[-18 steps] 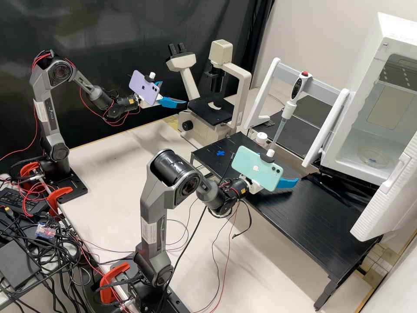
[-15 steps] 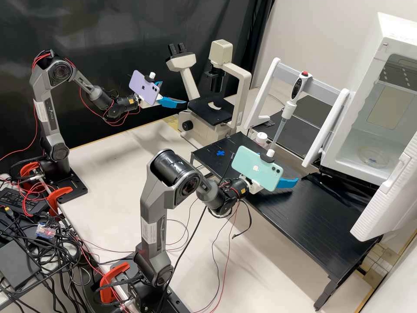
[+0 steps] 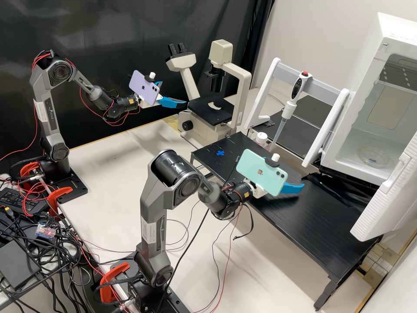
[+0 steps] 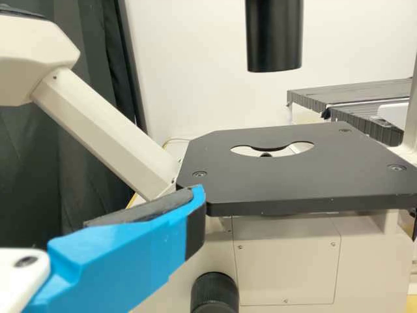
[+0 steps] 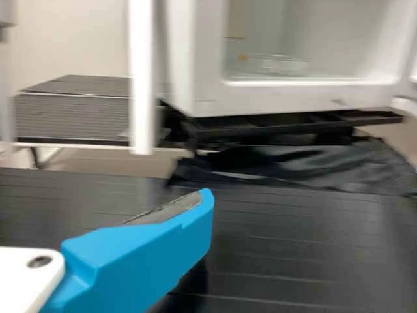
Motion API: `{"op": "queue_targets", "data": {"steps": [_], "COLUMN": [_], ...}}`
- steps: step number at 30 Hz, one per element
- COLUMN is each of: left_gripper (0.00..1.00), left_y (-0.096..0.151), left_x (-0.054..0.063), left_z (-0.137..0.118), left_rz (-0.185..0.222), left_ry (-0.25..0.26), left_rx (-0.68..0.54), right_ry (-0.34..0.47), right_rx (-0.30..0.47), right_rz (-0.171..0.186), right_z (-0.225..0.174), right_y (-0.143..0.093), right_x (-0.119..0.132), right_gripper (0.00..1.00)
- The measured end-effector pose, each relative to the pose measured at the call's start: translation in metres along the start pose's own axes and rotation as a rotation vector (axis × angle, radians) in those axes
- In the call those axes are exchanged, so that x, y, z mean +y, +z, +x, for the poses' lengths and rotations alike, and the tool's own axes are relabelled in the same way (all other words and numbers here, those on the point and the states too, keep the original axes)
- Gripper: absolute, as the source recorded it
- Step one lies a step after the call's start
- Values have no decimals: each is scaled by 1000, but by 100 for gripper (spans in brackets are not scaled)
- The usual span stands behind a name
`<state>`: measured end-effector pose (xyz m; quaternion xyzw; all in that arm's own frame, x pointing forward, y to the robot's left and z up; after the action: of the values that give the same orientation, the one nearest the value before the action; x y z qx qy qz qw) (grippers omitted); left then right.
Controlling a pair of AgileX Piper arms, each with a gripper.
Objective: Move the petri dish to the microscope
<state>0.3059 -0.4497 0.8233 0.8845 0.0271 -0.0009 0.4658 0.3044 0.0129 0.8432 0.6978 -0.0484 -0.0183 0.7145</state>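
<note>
In the high view a clear petri dish (image 3: pixel 373 157) lies on the floor of the white open-doored cabinet; its faint outline shows in the right wrist view as a clear dish (image 5: pixel 280 64). My left gripper (image 3: pixel 174 93) stands open just left of the microscope (image 3: pixel 212 111). In its wrist view the left gripper (image 4: pixel 124 254) has one finger beside the black microscope stage (image 4: pixel 293 179). Over the black raised table, my right gripper (image 3: pixel 291 188) is open, in front of and lower than the cabinet; the right gripper (image 5: pixel 137 257) has nothing against its visible pad.
The black raised table (image 3: pixel 312 221) stands before the white cabinet (image 3: pixel 347 126). An electronic pipette (image 3: pixel 292 100) hangs on a white stand (image 3: pixel 266 93) behind it, near a small white-capped bottle (image 3: pixel 261 138). Black sheeting (image 5: pixel 306 166) lies below the cabinet.
My right gripper has moved slightly to the right and down in the high view, over the black table. The left arm and the petri dish have stayed where they were.
</note>
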Motion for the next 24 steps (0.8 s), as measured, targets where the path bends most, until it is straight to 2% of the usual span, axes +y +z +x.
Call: {"op": "queue_targets", "data": {"steps": [4,12,20,24], "left_gripper": [100,100,100,100], "left_y": [0,0,0,0], "left_x": [0,0,0,0], "left_z": [0,0,0,0], "left_rz": [0,0,0,0], "left_ry": [0,0,0,0], "left_rx": [0,0,0,0], "right_ry": [73,218,239,239], "right_rx": [-53,-74,-100,-132], "right_rz": [2,17,33,57], "right_z": [7,32,76,100], "right_y": [17,27,27,28], "right_x": [22,64,89,101], "right_gripper": [100,100,100,100]}}
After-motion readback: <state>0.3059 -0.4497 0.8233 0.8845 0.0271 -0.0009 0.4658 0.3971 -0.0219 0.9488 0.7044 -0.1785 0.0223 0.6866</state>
